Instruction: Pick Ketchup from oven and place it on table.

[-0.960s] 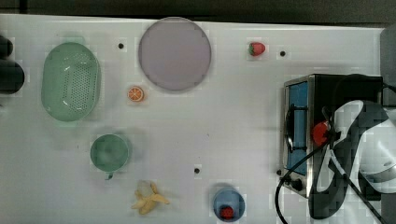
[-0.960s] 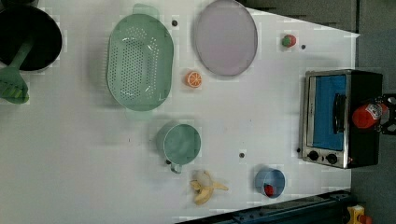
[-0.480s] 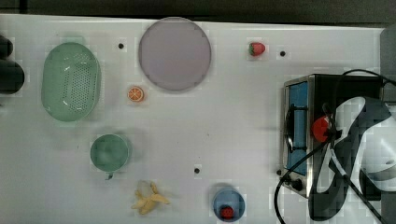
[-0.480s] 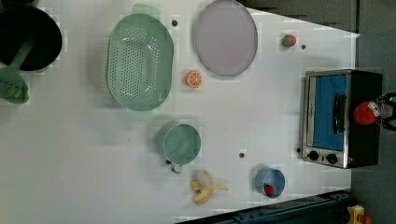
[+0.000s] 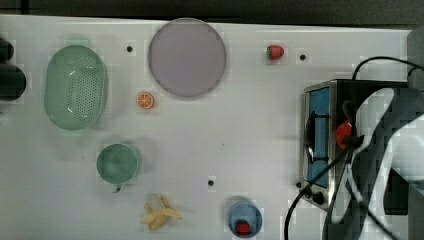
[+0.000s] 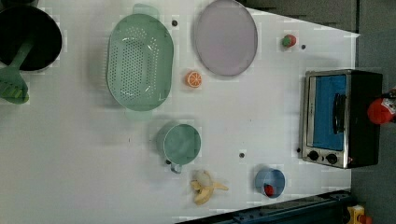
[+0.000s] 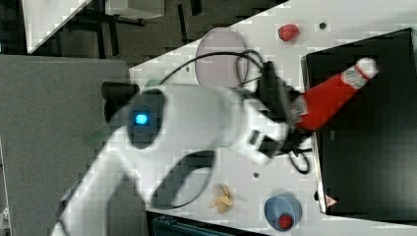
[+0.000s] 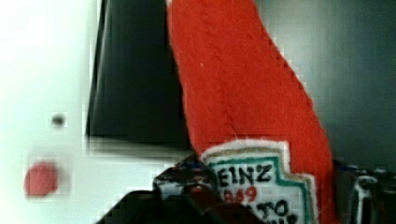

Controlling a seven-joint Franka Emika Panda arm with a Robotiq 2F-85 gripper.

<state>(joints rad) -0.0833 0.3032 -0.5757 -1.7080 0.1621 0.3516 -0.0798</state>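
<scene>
The hand pinches the Ketchup by its lower body, the bottle lying slantwise over the black top of the oven, cap toward the right view's upper right. The oven stands at the top view's right edge of the worktop. A blue bowl near the oven holds one strawberry. The green colander, green cup and lilac plate hold nothing.

Overhead views share table
</scene>
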